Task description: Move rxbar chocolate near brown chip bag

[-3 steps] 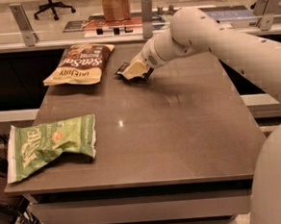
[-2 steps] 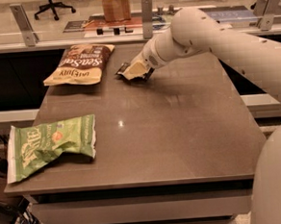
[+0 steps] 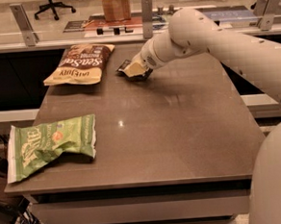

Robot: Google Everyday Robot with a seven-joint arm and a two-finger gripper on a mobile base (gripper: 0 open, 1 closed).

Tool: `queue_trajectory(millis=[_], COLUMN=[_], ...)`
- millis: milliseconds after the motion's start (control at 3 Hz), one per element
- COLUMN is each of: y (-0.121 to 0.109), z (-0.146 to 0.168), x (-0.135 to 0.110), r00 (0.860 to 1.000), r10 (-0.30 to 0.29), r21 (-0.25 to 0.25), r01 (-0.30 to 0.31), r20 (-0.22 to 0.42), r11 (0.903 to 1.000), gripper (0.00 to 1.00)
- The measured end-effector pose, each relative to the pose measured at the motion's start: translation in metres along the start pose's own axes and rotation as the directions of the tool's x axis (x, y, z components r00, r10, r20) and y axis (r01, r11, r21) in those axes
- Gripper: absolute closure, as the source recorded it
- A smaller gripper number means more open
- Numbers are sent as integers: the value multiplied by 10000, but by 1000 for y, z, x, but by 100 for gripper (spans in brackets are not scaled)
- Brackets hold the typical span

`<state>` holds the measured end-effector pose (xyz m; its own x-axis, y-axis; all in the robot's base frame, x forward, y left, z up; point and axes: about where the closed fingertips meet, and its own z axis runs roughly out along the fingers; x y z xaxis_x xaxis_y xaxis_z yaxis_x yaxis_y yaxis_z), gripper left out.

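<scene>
The brown chip bag (image 3: 80, 63) lies flat at the table's far left, its dark brown end away from me and its tan end toward me. The rxbar chocolate (image 3: 124, 66) shows as a small black bar just right of the bag, mostly hidden under my gripper. My gripper (image 3: 134, 70) is down at the table surface, right over the bar, a short gap from the bag's right edge. The white arm reaches in from the right.
A green and white chip bag (image 3: 48, 143) lies at the table's near left edge. The grey-brown table (image 3: 180, 130) ends at a front edge near me. A counter with glass dividers (image 3: 146, 10) runs behind the table.
</scene>
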<state>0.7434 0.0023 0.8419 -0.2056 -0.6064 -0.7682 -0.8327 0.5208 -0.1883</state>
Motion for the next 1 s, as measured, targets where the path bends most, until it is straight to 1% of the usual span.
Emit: queue_trajectory(millis=[333, 667, 1000], y=[2, 3, 3], z=[2, 4, 4], x=[0, 0, 0], r00=[10000, 10000, 10000], r10=[-7, -13, -13], r21=[-35, -68, -69], r01=[7, 13, 13], r20=[-6, -11, -11], r11=[10000, 10000, 10000], gripper=[12, 0, 0])
